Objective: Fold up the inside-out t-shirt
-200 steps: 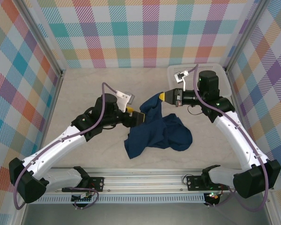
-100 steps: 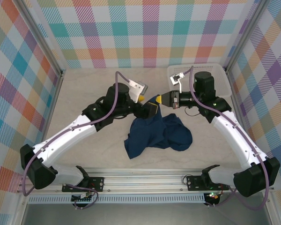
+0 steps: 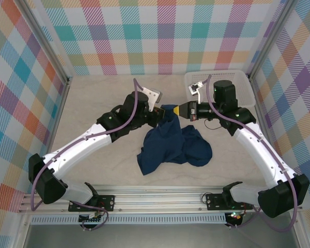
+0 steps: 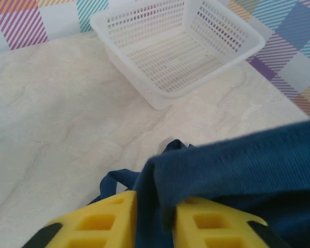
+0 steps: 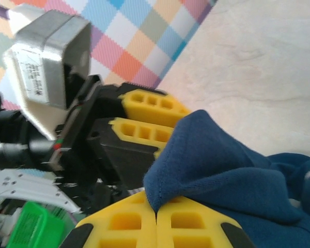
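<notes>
From my remote seat, the left arm (image 3: 88,144) reaches diagonally from the near-left corner of the worktop (image 3: 93,103) toward its middle, a purple cable (image 3: 136,93) looping over its wrist. The left gripper (image 3: 165,111) sits just beyond the worktop's middle. In its own camera the yellow fingers (image 4: 111,222) stand a narrow gap apart, and dark blue cloth fills that gap, so I read them as still closing on a fold of the t-shirt (image 3: 173,145). Most of the t-shirt lies crumpled at mid-worktop, a little toward the right. One bunched part is lifted up to the two grippers, and a corner trails toward the near edge. The cloth hides the left fingertips, so I cannot tell how deep the bite goes. Just right of it, almost nose to nose, the right gripper (image 3: 180,110) has its yellow pads (image 5: 121,223) pressed together on a pinched ridge of the same fabric. The right wrist view has the left gripper (image 5: 144,119) immediately behind that ridge, crowding the space. The right arm (image 3: 258,150) bends back to the near-right corner. A white slotted basket (image 4: 129,67) sits in the far-right corner, apart from the cloth, partly covered by the right arm's wrist from above.
</notes>
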Available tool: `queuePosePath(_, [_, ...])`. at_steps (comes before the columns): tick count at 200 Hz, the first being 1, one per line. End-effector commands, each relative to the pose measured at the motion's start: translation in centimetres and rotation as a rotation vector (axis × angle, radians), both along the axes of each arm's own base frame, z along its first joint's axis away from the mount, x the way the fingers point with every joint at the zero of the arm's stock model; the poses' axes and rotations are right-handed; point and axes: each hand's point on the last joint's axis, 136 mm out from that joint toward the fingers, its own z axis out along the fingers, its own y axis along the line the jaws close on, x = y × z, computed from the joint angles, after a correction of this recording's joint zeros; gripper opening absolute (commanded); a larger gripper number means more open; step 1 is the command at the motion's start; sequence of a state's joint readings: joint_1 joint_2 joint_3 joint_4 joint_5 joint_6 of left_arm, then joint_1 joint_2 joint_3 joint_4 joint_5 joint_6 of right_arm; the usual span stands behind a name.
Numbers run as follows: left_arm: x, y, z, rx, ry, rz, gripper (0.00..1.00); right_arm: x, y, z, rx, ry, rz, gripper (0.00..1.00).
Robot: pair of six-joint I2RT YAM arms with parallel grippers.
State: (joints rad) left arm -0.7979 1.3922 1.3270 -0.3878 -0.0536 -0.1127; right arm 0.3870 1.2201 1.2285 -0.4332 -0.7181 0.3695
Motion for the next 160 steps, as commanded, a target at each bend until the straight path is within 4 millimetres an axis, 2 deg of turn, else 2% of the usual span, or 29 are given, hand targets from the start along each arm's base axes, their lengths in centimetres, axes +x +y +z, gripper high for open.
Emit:
queuePosePath(1, [-0.8,0.9,2.3,-0.036,-0.030,0.000,0.08,0.5,-1.0,0.2,-0.067,-0.068,-0.066,0.00])
queuePosePath(10, [-1.1,1.2,2.6,-0.056,-0.024,-0.008,0.00,0.5,-1.0,0.2,-0.064,-0.075,-0.070,0.00])
queuePosePath(59, [-3.8,1.5,4.2,-0.264,0.087,-0.153,0.00,1.3,-2.4,-0.1,-0.152,-0.136,-0.144,0.00])
queuePosePath(82, [-4.7,2.0,5.2,-0.392,0.160,-0.208,0.00,2.5,-3.8,-0.7,-0.235,-0.172,-0.226,0.00])
queuePosePath(98, [-5.4,1.6,5.5,-0.462,0.222,-0.280,0.00,2.8,-4.0,-0.9,-0.260,-0.202,-0.234,0.00])
queuePosePath(119, [-5.9,1.1,4.1,-0.464,0.314,-0.341,0.00,2.8,-3.5,-0.7,-0.245,-0.227,-0.199,0.00])
queuePosePath(130, [-6.2,1.2,2.4,-0.416,0.380,-0.331,0.00,2.5,-3.0,-0.5,-0.225,-0.231,-0.170,0.00])
queuePosePath(160, [-4.1,2.7,-0.9,-0.297,0.379,-0.175,0.00,1.2,-1.4,-0.2,-0.150,-0.199,-0.059,0.00])
